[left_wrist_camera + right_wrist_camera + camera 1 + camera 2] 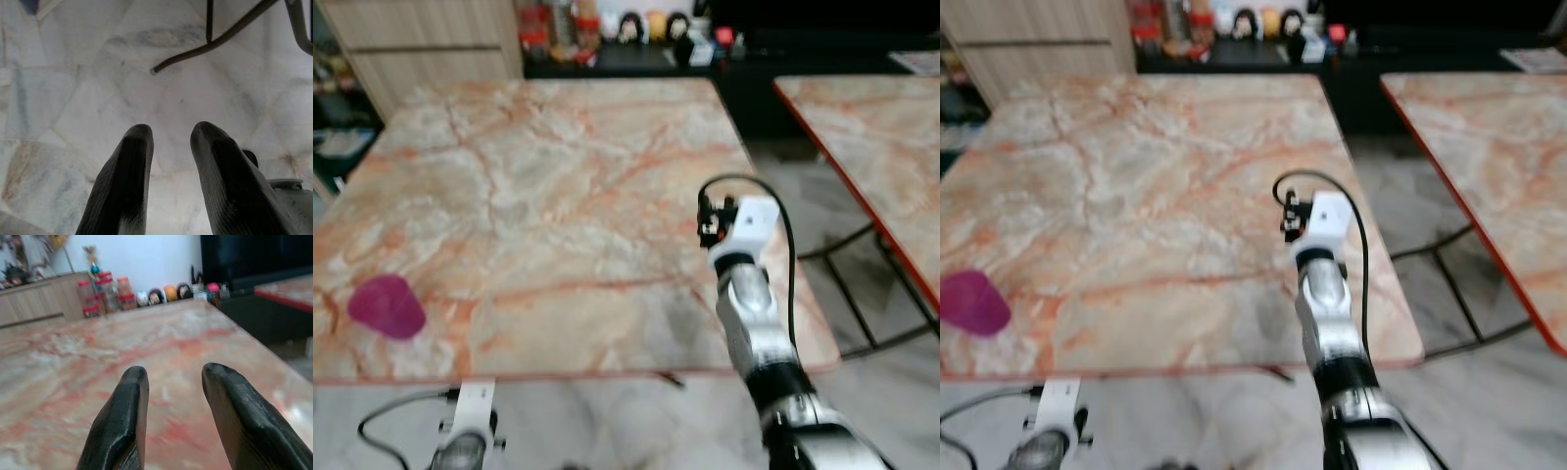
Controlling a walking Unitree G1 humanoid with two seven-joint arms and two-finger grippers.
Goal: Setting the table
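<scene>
Only a pink cup [386, 306] sits on the marble table [558, 186], near its front edge at about eight o'clock. It looks like light, smooth plastic, probably slippery, best pinched across the rim. The right gripper [171, 382] hovers over the table at four o'clock, fingers apart, empty. The left gripper [171, 142] hangs over the floor [73, 88], fingers apart.

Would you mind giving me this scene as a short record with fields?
surface: marble table
item on table: purple cup, near the front left edge
right tool: open, empty, held over the table's right side
left tool: open, empty, hanging low over the floor
second table: to the right
far background: jars and figurines
</scene>
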